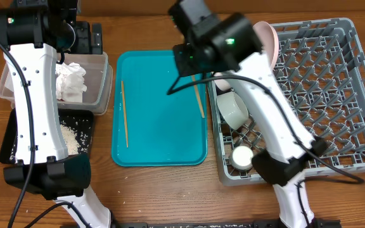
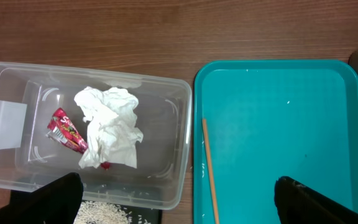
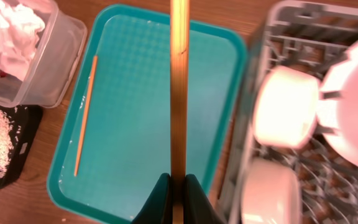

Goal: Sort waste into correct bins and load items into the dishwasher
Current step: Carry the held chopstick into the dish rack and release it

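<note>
My right gripper (image 3: pixel 178 186) is shut on a wooden chopstick (image 3: pixel 179 74) and holds it above the teal tray's right side (image 1: pixel 200 101). A second chopstick (image 1: pixel 124 114) lies on the tray's left part (image 2: pixel 210 168). My left gripper (image 2: pixel 179 202) is open and empty over the far rim of the clear tub (image 2: pixel 17 81). The tub holds a crumpled white napkin (image 2: pixel 110 124) and a red wrapper (image 2: pixel 67 130). Rice grains (image 1: pixel 68 136) lie in the black tray (image 1: pixel 11 133). The grey dish rack (image 1: pixel 322 95) holds a pinkish plate (image 1: pixel 268 38), a bowl (image 1: pixel 233 107) and a white cup (image 1: pixel 241 155).
The teal tray (image 1: pixel 163 126) lies between the tub and the rack, with a few stray rice grains on it. The rack's right part shows only upright pegs. Both arm bases stand at the table's front edge.
</note>
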Controlling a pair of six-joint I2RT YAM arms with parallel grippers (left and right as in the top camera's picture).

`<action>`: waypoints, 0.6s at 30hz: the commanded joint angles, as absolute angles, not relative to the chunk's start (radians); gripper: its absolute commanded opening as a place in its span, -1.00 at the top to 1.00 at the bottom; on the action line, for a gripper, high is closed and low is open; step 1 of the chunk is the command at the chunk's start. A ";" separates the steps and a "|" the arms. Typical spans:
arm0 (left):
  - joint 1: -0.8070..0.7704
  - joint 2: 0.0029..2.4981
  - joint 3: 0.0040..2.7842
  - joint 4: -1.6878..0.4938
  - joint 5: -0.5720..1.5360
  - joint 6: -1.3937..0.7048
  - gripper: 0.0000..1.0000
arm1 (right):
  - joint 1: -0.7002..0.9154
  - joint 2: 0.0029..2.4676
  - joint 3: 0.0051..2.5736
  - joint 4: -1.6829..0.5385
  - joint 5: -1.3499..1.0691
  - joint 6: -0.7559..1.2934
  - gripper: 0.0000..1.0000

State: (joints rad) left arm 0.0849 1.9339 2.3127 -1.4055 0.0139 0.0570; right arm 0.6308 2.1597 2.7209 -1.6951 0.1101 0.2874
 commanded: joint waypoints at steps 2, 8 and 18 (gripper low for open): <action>0.078 1.943 2.331 -1.402 0.007 0.045 -1.00 | 0.548 1.973 2.550 -1.694 0.164 0.282 0.92; 0.078 1.943 2.331 -1.402 0.007 0.045 -1.00 | 0.415 1.943 2.272 -1.691 0.214 0.253 0.92; 0.078 1.943 2.331 -1.402 0.007 0.045 -1.00 | 0.307 1.943 1.852 -1.501 0.261 0.152 0.92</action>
